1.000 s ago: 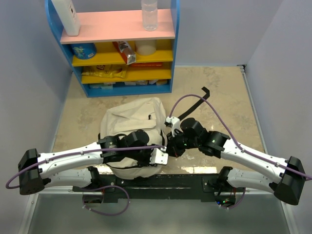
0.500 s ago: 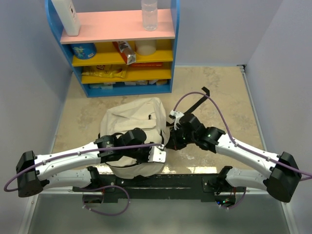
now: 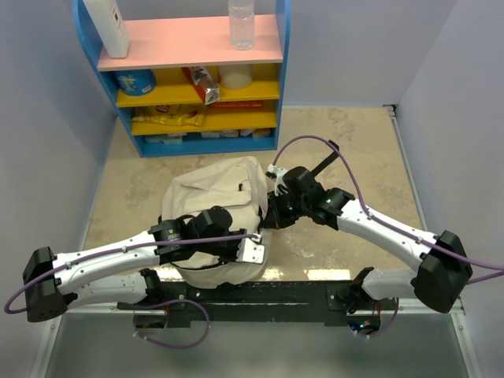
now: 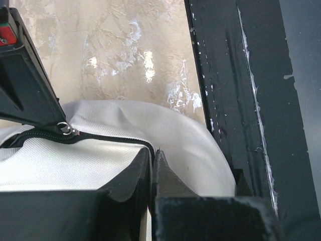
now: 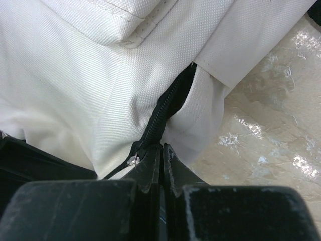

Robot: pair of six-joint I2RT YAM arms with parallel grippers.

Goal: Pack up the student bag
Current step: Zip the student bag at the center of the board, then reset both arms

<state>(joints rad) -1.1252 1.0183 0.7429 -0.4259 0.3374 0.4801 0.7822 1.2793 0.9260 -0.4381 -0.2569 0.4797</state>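
1. Mounting rail [image 3: 299, 293], 1: black metal, scuffed, along the bottom edge of the top view.
2. Arms, 2: smooth white shells with black joints. The left arm [image 3: 102, 260] runs in from the lower left and the right arm [image 3: 394, 236] from the lower right.
3. Left gripper [image 4: 152, 156], 1: matte black fingers pressed together at the end of the zipper line, against the bag's lower right corner. Whether cloth is caught between them cannot be told.
4. Right gripper [image 5: 161, 149], 1: black fingers pinched tight on the zipper pull [image 5: 133, 160], whose small metal ring shows just beside one finger.
5. Student bag [image 3: 206, 189], 1: cream woven canvas, rounded and slumped, at centre frame between the 2 grippers. It has stitched seams, and a black toothed zipper [image 5: 163, 113] lies partly open.
6. Strap [image 3: 321, 164], 1: flat black webbing, trailing to the upper right of the bag.
7. Table [image 3: 354, 150], 1: glossy beige marbled surface.
8. Shelf unit [image 3: 282, 71], 1: blue frame, pink top board and 2 yellow boards, at the upper left.
   - On the top board are 1 clear plastic bottle [image 3: 242, 24] and 1 white container [image 3: 108, 27].
   - On the boards below are 1 blue tub [image 3: 135, 81], 1 crinkled snack packet [image 3: 206, 85], 1 white cup [image 3: 235, 76] and yellow packets [image 3: 169, 118].

Change against 1 second ago:
- The right arm has stretched further toward the upper left.
- Its gripper sits higher along the bag's right edge.
- The left gripper has shifted slightly left.
- The bag and shelf goods are unmoved.
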